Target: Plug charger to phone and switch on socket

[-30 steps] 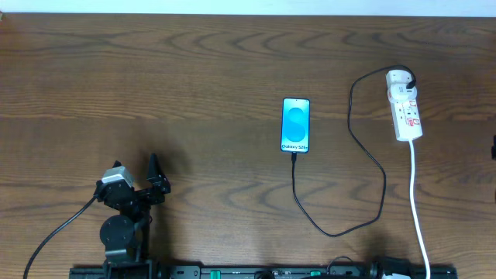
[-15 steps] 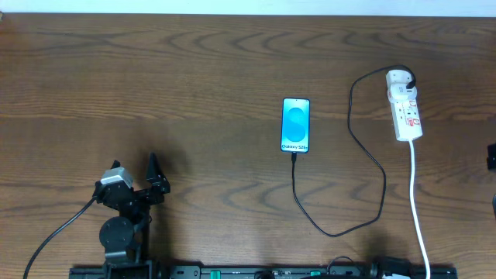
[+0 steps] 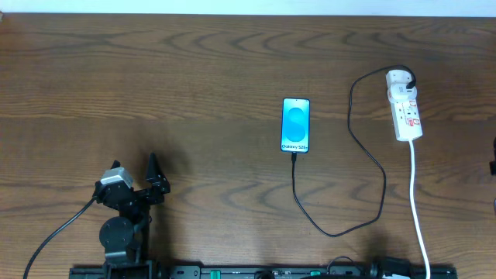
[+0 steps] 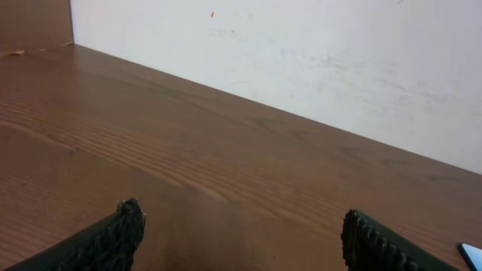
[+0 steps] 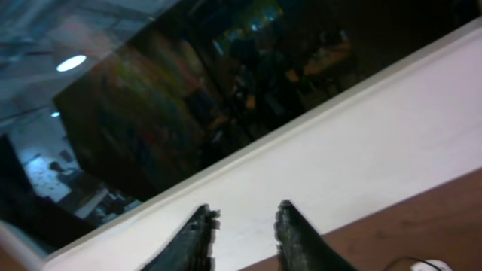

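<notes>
The phone (image 3: 296,125) lies face up at mid-table with its blue screen lit. The black charger cable (image 3: 385,182) runs from the phone's lower end, where its tip meets the frame, loops toward the front, and climbs to a plug on the far end of the white socket strip (image 3: 406,108). My left gripper (image 3: 134,164) rests at the front left, far from all of these. It is open and empty in the left wrist view (image 4: 241,223). My right gripper (image 5: 245,216) points up at a wall, its fingers slightly apart with nothing between them. Overhead shows only a dark sliver of the right arm (image 3: 493,167).
The strip's white cord (image 3: 417,201) runs down to the table's front edge. A black rail (image 3: 256,272) lies along that edge. A white wall (image 4: 339,60) stands behind the table's far side. A corner of the phone (image 4: 471,253) shows in the left wrist view.
The dark sliver of the right arm at the right edge has shifted slightly. The phone, cable, strip and left arm have not moved.
</notes>
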